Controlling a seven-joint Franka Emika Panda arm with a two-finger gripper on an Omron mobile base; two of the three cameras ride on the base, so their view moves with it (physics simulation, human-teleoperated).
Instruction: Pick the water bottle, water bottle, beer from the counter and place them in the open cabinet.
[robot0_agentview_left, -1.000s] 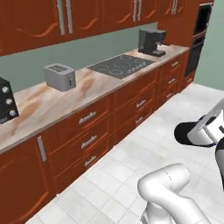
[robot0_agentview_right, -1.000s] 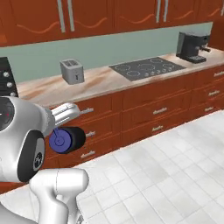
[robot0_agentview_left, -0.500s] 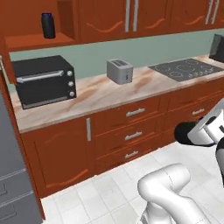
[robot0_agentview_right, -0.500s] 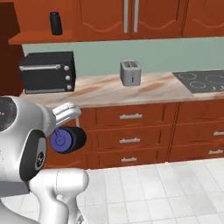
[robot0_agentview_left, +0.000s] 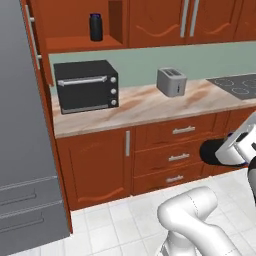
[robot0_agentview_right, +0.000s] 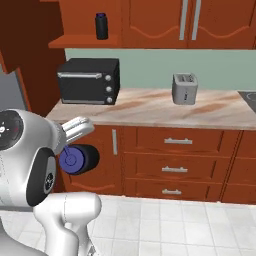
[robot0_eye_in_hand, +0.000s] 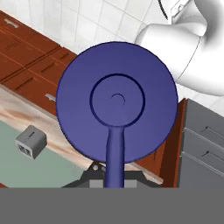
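My gripper (robot0_agentview_left: 226, 150) is shut on a stout black water bottle (robot0_agentview_left: 214, 152), carried lying on its side at drawer height in front of the lower cabinets. Its dark blue lid (robot0_eye_in_hand: 117, 103) with a small loop faces the hand camera. The same bottle (robot0_agentview_right: 80, 158) shows beside my white arm in the right base view. A second water bottle (robot0_agentview_left: 96, 27) (robot0_agentview_right: 101, 26) stands upright on the shelf of the open cabinet (robot0_agentview_left: 85, 45) (robot0_agentview_right: 80, 43). The marble counter (robot0_agentview_left: 150, 106) (robot0_agentview_right: 150, 107) runs below it. The beer is out of view.
A black toaster oven (robot0_agentview_left: 86, 86) (robot0_agentview_right: 89, 81) sits on the counter under the open cabinet, with a grey toaster (robot0_agentview_left: 171, 81) (robot0_agentview_right: 184, 88) to its right. A stovetop (robot0_agentview_left: 235, 85) lies farther right. A tall grey fridge (robot0_agentview_left: 25, 130) fills the left side.
The whole picture has shifted as the base moved along the counter; the toaster oven, fridge and open cabinet now sit in front. The bottle stays held in the shut gripper.
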